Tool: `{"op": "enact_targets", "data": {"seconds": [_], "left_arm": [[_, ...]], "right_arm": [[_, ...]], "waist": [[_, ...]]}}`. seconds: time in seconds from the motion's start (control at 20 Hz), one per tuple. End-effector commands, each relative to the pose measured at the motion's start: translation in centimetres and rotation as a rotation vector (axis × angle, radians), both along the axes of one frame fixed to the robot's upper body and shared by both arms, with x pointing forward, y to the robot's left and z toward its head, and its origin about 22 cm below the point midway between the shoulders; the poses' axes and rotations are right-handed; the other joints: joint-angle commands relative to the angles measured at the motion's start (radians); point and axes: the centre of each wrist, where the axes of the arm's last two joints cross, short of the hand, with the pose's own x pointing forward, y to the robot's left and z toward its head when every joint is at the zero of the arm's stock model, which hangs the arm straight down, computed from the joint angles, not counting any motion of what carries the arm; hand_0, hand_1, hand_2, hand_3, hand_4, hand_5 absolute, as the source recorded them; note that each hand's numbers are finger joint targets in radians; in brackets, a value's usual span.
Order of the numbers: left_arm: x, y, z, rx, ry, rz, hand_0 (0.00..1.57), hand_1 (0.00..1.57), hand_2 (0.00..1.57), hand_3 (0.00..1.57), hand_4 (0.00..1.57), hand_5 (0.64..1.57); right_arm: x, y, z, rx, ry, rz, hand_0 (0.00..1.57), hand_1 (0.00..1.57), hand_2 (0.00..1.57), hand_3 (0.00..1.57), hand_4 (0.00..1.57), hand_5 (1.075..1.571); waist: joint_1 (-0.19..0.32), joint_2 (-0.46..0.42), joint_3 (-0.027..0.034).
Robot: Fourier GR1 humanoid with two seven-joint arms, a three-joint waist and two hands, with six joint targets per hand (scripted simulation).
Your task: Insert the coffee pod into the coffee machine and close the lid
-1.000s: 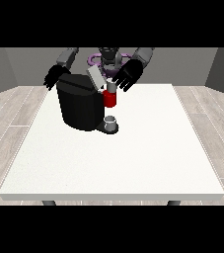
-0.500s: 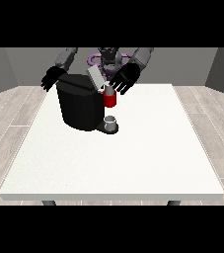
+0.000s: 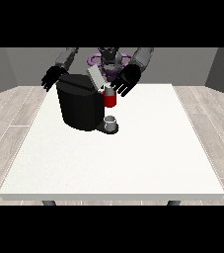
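From the front, the coffee machine [image 3: 82, 106] stands at the table's [image 3: 133, 158] far side with its lid [image 3: 95, 78] tilted up, leaving the red head [image 3: 110, 100] reachable. The hand at the view's right [image 3: 125, 81] hovers just beside it, fingers spread (whether a coffee pod is there I cannot tell). The hand at the view's left [image 3: 51, 78] hangs spread behind the machine, holding nothing, likely keeping clear.

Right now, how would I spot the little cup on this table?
Find the big black coffee machine at the white table's far left. At its front base, below the red part, stands the small grey cup, the only pale, low thing by the machine.
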Motion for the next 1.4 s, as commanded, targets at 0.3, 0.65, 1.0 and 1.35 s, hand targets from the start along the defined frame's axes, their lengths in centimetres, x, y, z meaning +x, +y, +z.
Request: {"op": "enact_targets", "data": {"seconds": [0.3, 0.65, 1.0, 1.35], "left_arm": [[0.2, -2.8, -0.5, 0.015, 0.024, -0.053, 1.21, 1.21, 1.24, 1.12, 0.46, 1.571], [0.0, -0.7, -2.3, 0.05, 0.025, -0.002, 1.11, 1.11, 1.15, 0.98, 0.41, 1.571], [0.0, -1.5, -1.7, 0.058, -0.019, -0.026, 1.07, 1.07, 1.12, 0.97, 0.36, 1.571], [-0.3, -0.8, -3.4, 0.188, -0.005, -0.077, 0.0, 0.0, 0.0, 0.0, 0.0, 1.571]], "right_arm": [[0.6, -1.5, -1.0, 0.013, 0.026, -0.046, 0.0, 0.0, 0.0, 0.0, 0.36, 1.571], [-1.3, 0.2, -1.6, -0.008, 0.029, 0.001, 0.0, 0.0, 0.0, 0.0, 0.44, 1.571], [1.2, -0.8, 1.6, 0.011, -0.023, -0.034, 0.0, 0.0, 0.0, 0.0, 0.42, 1.571], [0.1, 1.9, 0.4, 0.034, -0.016, -0.049, 0.0, 0.0, 0.0, 0.0, 0.42, 1.571]], "waist": [[0.032, 0.004, 0.0003], [-0.004, -0.031, -0.0001], [0.039, 0.016, 0.0], [0.036, 0.021, -0.0004]]}}
